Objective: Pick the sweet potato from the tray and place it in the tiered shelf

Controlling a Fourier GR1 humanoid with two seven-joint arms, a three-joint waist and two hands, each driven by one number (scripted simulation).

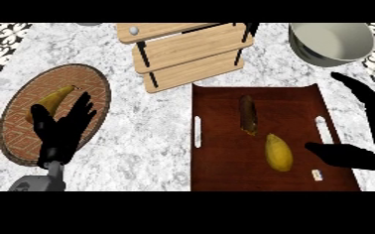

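A speckled grey-and-white marble desk (147,139) fills the frame, seen from steeply above. At the lower right lies a dark reddish-brown tray (219,109) with slot handles on its left and right sides. On the tray, near its centre, rests the sweet potato (248,115), a long dark brown shape lying lengthwise from top to bottom of the frame. Just below and to its right, apart from it, lies a yellow mango (278,152). A small white tag (317,175) sits near the tray's lower right corner.

At the top centre stands the tiered shelf (187,52), pale wood boards on black supports, tilted slightly in the frame. A grey bowl (333,42) sits at the upper right.

At the left lies a round woven mat (29,124) in brown and orange, with a yellow banana (48,102) on it.

The left hand (62,129) shows at the lower left over the mat, fingers straight and spread, holding nothing. The right hand (344,154) enters from the right edge over the tray's right side, fingers extended and spread wide, holding nothing, near the mango but apart from the sweet potato.
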